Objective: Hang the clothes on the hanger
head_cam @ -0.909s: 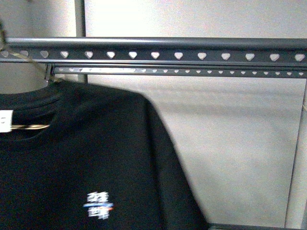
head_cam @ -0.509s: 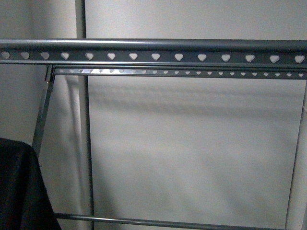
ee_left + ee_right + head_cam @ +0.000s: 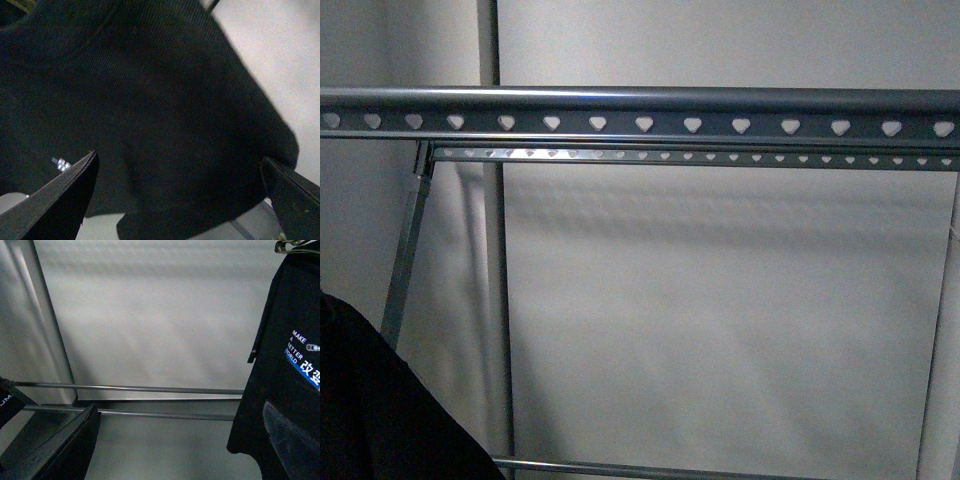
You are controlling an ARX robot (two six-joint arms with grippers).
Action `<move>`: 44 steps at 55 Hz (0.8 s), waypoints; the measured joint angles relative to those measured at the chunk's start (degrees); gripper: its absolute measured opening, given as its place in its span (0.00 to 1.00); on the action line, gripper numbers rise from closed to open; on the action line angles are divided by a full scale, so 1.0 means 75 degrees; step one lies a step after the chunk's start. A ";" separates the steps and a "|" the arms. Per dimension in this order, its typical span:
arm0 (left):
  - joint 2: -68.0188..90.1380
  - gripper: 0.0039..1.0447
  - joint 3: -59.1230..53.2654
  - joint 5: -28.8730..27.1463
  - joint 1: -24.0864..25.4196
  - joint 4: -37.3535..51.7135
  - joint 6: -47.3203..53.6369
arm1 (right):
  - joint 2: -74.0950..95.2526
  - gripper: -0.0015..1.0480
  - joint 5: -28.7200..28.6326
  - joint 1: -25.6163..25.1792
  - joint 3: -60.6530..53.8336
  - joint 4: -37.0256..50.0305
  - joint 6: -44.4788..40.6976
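Observation:
The black T-shirt (image 3: 370,420) shows only as a dark corner at the lower left of the front view. In the right wrist view it (image 3: 290,390) hangs from a hanger (image 3: 292,245), with the white "MAKE A BETTER WORLD" print, blue stripe and Chinese characters facing the camera. It fills the left wrist view (image 3: 150,100). My left gripper (image 3: 178,165) is open, with the shirt's cloth beyond its jaws. My right gripper (image 3: 180,410) is open and empty, with the shirt's hem near one finger (image 3: 290,440).
A grey clothes rack crosses the front view, its top rail (image 3: 640,110) pierced with heart-shaped holes, a second rail behind it and a lower bar (image 3: 620,467). Upright poles stand at left. Two horizontal bars (image 3: 150,388) show in the right wrist view. A pale wall lies behind.
The T-shirt on its hanger has left the middle-left of the front view, going down and left. Only a dark corner of it stays at the lower left.

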 joint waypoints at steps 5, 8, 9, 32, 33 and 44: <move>0.0428 0.94 0.0548 -0.0323 -0.0058 0.0035 -0.0070 | 0.0000 0.93 0.0000 0.0000 0.0000 -0.0003 0.0000; 0.0554 0.94 0.0726 -0.0440 -0.0093 0.0096 -0.0085 | 0.0000 0.93 0.0000 0.0000 0.0000 -0.0003 0.0000; 0.0603 0.94 0.0810 -0.0469 -0.0111 0.0102 -0.0090 | 0.0000 0.93 0.0000 0.0000 0.0000 -0.0003 0.0000; 0.1580 0.81 0.1661 -0.1142 -0.0082 -0.0571 -0.0367 | 0.0000 0.93 0.0000 0.0000 0.0000 -0.0003 0.0000; 0.1600 0.76 0.1676 -0.1163 -0.0044 -0.0644 -0.0385 | 0.0000 0.93 0.0000 0.0000 0.0000 0.0000 0.0000; 0.1553 0.40 0.1632 -0.0979 0.0143 -0.0979 -0.0452 | 0.0000 0.93 0.0003 0.0000 0.0000 -0.0003 0.0000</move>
